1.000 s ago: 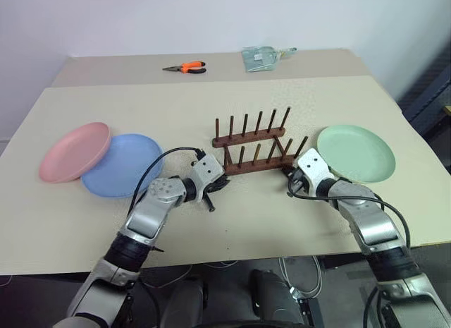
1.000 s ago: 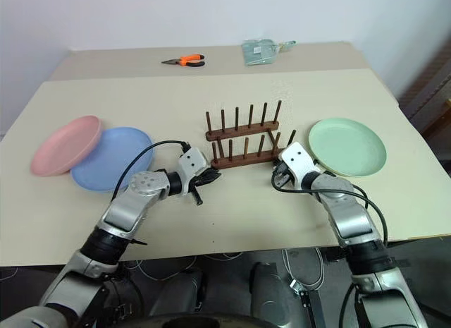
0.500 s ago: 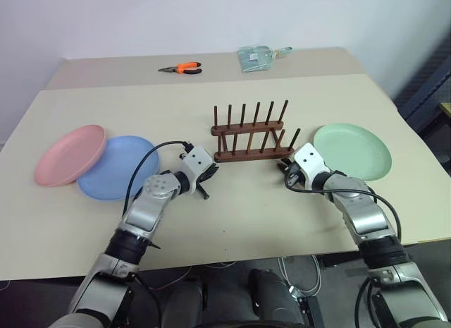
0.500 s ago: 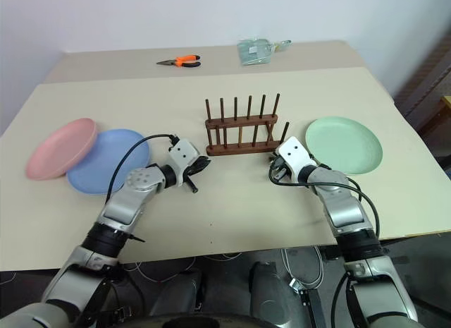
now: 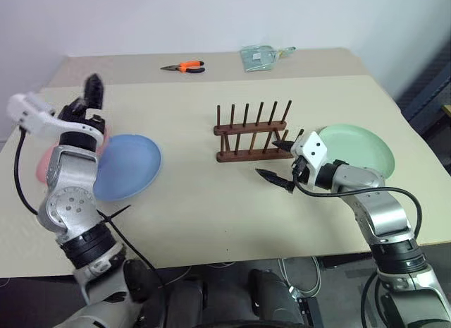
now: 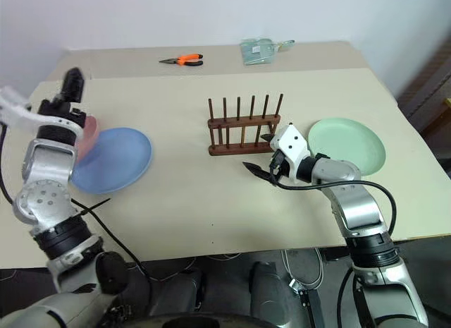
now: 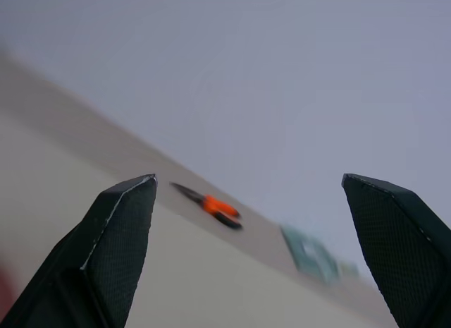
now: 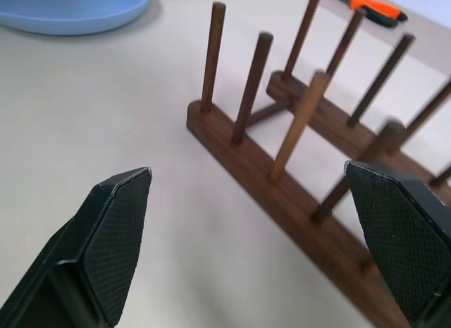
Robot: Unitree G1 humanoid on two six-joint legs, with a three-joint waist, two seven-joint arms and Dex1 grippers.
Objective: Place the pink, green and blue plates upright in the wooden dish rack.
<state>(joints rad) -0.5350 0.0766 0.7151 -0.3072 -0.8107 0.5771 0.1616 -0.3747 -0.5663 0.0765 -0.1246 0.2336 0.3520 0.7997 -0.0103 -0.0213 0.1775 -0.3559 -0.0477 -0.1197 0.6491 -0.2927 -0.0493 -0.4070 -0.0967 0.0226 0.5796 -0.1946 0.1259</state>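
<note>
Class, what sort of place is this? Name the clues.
Probably a lab or workshop test bench, not a kitchen: a bare table against a plain wall, orange-handled pliers, and a dish rack with no sink.

- The left arm is raised at the left side, forearm standing almost upright, wrist high.
- The left gripper (image 7: 254, 250) points forward and slightly upward; its two black fingers stand wide apart with nothing between them.
- The right arm reaches forward, elbow bent, forearm angled inward toward the middle.
- The right gripper (image 5: 280, 162) points forward and to the left, close to level; its fingers (image 8: 116, 229) are spread wide and hold nothing.
</note>
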